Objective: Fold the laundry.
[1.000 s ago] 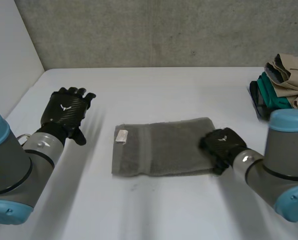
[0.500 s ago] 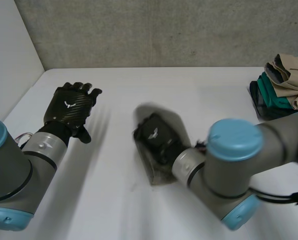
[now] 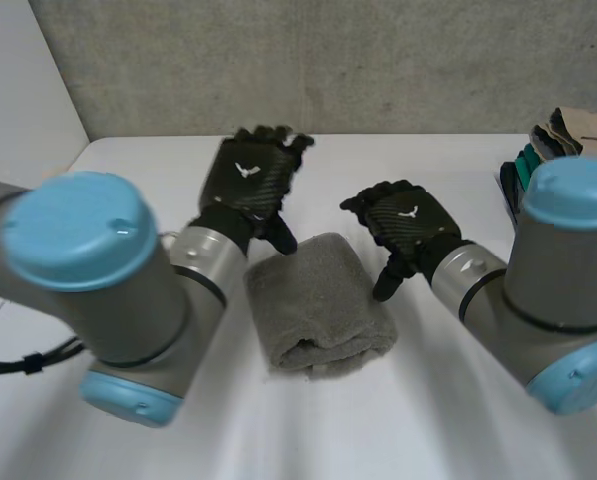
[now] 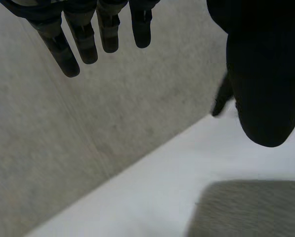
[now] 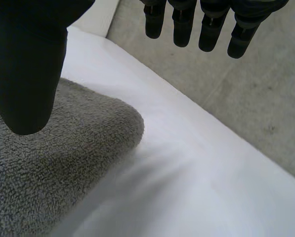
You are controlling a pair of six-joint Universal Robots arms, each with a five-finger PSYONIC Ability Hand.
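Note:
A grey towel (image 3: 318, 305) lies folded in a thick bundle at the middle of the white table (image 3: 448, 420). My left hand (image 3: 246, 185) hovers just beyond the towel's far left corner, fingers straight and apart, holding nothing. My right hand (image 3: 403, 222) hangs beside the towel's far right edge, fingers spread, thumb pointing down, empty. Under the left hand's thumb (image 4: 263, 74) a corner of the towel (image 4: 251, 210) shows. In the right wrist view the towel's rounded fold (image 5: 63, 168) lies below the thumb (image 5: 26, 59), apart from it.
A stack of folded clothes (image 3: 563, 165), tan on top of green, sits at the table's far right edge. A grey concrete wall (image 3: 328, 60) runs behind the table, and a white side wall stands at the left.
The right hand carried the towel's right end over to the left, folding it, then let go and opened. The left arm swung in from the far left to the towel's far left corner.

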